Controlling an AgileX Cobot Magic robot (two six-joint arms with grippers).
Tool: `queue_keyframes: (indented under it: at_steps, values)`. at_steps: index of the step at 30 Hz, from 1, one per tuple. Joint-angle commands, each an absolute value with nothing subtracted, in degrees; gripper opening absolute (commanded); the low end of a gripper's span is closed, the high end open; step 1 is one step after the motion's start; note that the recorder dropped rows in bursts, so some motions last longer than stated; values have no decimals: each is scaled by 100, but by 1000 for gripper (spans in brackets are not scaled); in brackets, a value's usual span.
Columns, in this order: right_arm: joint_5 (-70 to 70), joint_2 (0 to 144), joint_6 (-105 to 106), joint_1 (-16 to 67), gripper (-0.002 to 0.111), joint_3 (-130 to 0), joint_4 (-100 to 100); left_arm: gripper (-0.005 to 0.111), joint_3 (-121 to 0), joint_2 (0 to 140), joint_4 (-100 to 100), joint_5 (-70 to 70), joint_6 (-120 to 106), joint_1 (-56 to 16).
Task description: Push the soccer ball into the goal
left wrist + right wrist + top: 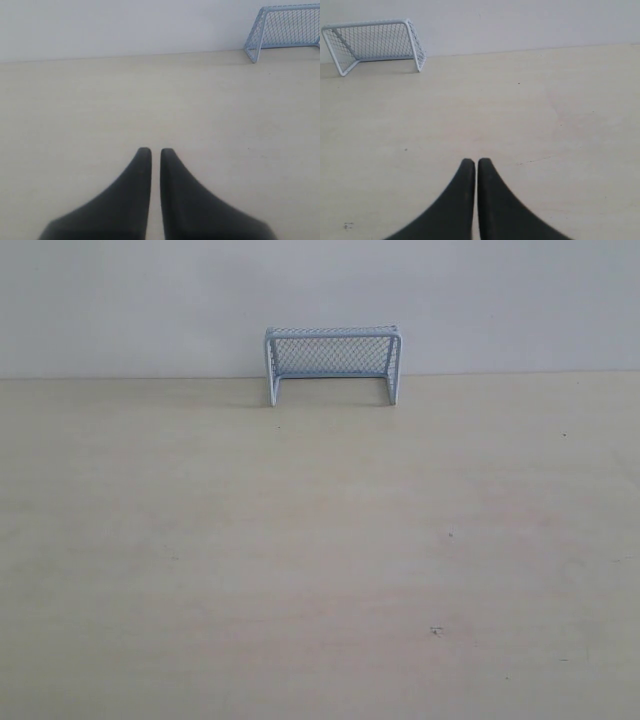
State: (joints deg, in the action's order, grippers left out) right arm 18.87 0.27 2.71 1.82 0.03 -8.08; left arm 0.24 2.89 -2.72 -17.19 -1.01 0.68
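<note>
At the far edge of the pale worktop (300, 570), close before the white wall (120, 300), the toy goal (333, 355) stands upright, its mouth open toward the exterior camera. Well apart from it, the left claw (155, 154) and right claw (476, 164) are each clenched to a thin slit, grasping nothing.

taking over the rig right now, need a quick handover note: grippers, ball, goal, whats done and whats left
The left gripper has its jaws closed on nothing, well above the bare table.
The right gripper is the same: closed and empty.
The goal stands upright at the table's far edge by the wall, with its mouth facing the arms and its net empty.
The soccer ball is not visible in any view.
Done: nothing that shows.
Left: locate the ball, then push it into the goal.
</note>
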Motion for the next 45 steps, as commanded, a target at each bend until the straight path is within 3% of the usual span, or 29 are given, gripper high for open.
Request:
queue_keyframes:
  at_steps: [1, 45]
  values:
    - [1881, 0, 69, 171, 0, 0, -557, 6, 0, 270, -234, -1653, -48, 97]
    - [1954, 0, 73, 286, 0, 0, -559, 6, 0, 270, -234, -1653, -48, 97]
